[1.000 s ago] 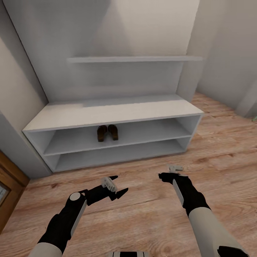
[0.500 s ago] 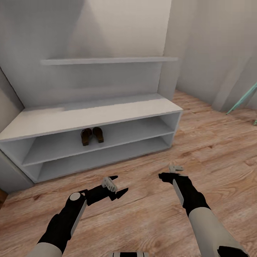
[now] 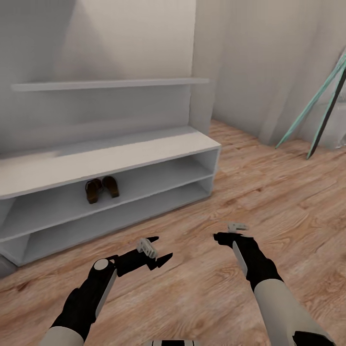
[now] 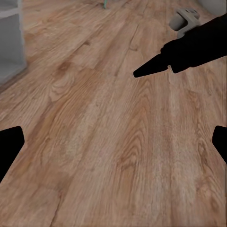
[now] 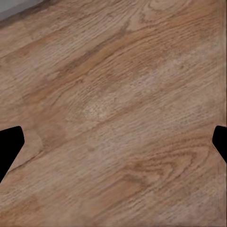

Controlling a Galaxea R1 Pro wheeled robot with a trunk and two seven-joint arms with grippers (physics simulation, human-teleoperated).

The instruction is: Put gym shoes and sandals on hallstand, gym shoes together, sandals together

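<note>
The two sandals (image 3: 101,188), dark brown, stand side by side in the upper compartment of the light grey hallstand (image 3: 110,156) at the left of the head view. The gym shoes are out of view. My left gripper (image 3: 162,247) hangs open and empty over the corridor floor (image 3: 269,192), in front of the rack. The left wrist view has its fingertips (image 4: 9,142) wide apart above bare planks, with my right gripper's dark finger (image 4: 184,52) across from them. My right gripper (image 3: 229,231) is also open and empty over the planks (image 5: 113,118).
A long wall shelf (image 3: 110,84) runs above the rack. A wall corner (image 3: 204,96) stands at the rack's right end. Teal and dark poles (image 3: 317,110) lean against the far right wall. Wood floor stretches to the right.
The head camera has swung right, so the rack and sandals sit further left in the picture and the leaning poles have come into view. Both arms hold the same pose, grippers still open.
</note>
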